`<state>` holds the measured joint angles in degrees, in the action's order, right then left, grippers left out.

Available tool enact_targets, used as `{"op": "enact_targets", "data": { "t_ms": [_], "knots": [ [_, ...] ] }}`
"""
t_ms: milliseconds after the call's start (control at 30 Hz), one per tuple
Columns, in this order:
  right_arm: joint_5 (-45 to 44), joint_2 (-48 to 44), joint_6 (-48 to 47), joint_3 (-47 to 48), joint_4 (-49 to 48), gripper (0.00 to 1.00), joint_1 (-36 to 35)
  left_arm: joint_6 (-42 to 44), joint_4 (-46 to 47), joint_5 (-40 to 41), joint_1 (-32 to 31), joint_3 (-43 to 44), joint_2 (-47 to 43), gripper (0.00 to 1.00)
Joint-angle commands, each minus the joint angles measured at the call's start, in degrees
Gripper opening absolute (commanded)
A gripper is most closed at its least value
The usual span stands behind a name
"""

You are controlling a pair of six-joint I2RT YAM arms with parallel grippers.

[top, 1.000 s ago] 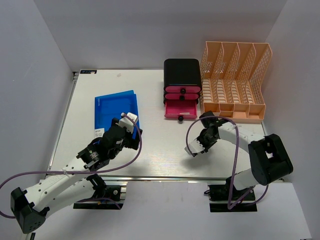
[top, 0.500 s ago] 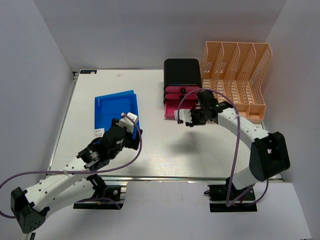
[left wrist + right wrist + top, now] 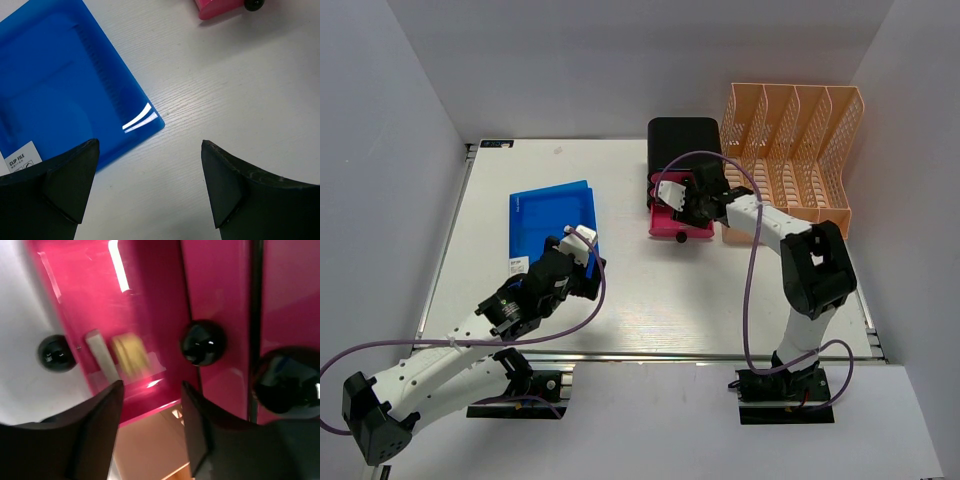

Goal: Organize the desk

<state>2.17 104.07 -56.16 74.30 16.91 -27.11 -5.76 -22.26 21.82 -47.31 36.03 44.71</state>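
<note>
Since the pink drawer (image 3: 678, 228) juts across the desk (image 3: 640, 300) toward six o'clock beneath the right gripper (image 3: 682, 208), jaws apart and empty, that arm is nearer; the left gripper (image 3: 150, 150) gapes empty.

2 white arms (image 3: 430, 365), black joints (image 3: 815, 272), purple cables (image 3: 747, 300)

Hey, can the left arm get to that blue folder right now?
Probably yes. The left gripper hangs open just above the blue folder's near corner, nothing lies on the folder, and the right gripper is off at the pink drawers.
</note>
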Motion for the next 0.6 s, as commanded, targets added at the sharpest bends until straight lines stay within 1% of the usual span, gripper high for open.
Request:
{"op": "enact_targets", "data": {
  "t_ms": [0, 33, 167, 200, 233, 267, 300, 333, 367, 400, 467, 500, 567],
  "knots": [
    [-2.88, -0.18, 3.07, 2.69, -3.29, 0.57, -0.04, 0.4, 0.29, 0.41, 0.38, -0.17, -0.15, 0.92],
    [-0.35, -0.79, 3.34, 2.43, -2.85, 0.58, 0.13, 0.4, 0.29, 0.41, 0.38, -0.17, -0.23, 0.92],
    [2.48, -5.53, 3.6, -0.82, -2.93, 0.57, 0.13, 0.49, 0.38, -0.11, 0.38, -0.17, -0.41, 0.92],
    [2.83, -5.98, 3.52, -0.83, -2.41, 0.54, 0.22, 0.57, 0.29, -0.12, 0.38, -0.08, -0.32, 0.92],
    [5.01, -6.33, 3.17, -0.65, -1.45, 0.49, 0.39, 0.57, 0.29, -0.29, 0.38, -0.08, -0.41, 0.92],
    [6.42, -7.03, 2.55, -0.22, 1.17, 0.31, 0.39, 0.49, 0.29, -0.29, 0.38, 0.0, -0.24, 0.92],
    [7.83, -7.3, 0.11, -0.21, 2.33, 0.18, 0.48, 0.57, 0.2, -0.38, 0.38, 0.09, -0.5, 0.92],
    [11.76, -7.65, -2.26, -0.38, 4.08, 0.0, 0.66, 0.57, 0.2, -0.29, 0.38, 0.0, -0.59, 0.92],
    [16.15, -8.26, -8.29, -1.0, 8.8, 0.0, 0.66, 0.49, 0.2, -0.2, 0.38, -0.08, -0.67, 0.92],
    [17.5, -8.44, -8.35, -1.44, 10.67, 0.0, 0.57, 0.49, 0.2, -0.29, 0.38, -0.08, -0.94, 0.92],
    [20.22, -7.75, -14.92, -1.44, 15.67, 0.0, 0.66, 0.49, 0.2, -0.29, 0.38, 0.0, -1.11, 0.92],
    [22.24, -7.13, -17.03, -0.48, 21.1, 0.0, 0.66, 0.49, 0.29, -0.2, 0.38, -0.17, -1.29, 0.92],
    [22.09, -4.94, -19.68, 0.31, 24.56, 0.0, 0.83, 0.49, 0.2, -0.2, 0.38, -0.08, -1.29, 0.92]
  ]
}}
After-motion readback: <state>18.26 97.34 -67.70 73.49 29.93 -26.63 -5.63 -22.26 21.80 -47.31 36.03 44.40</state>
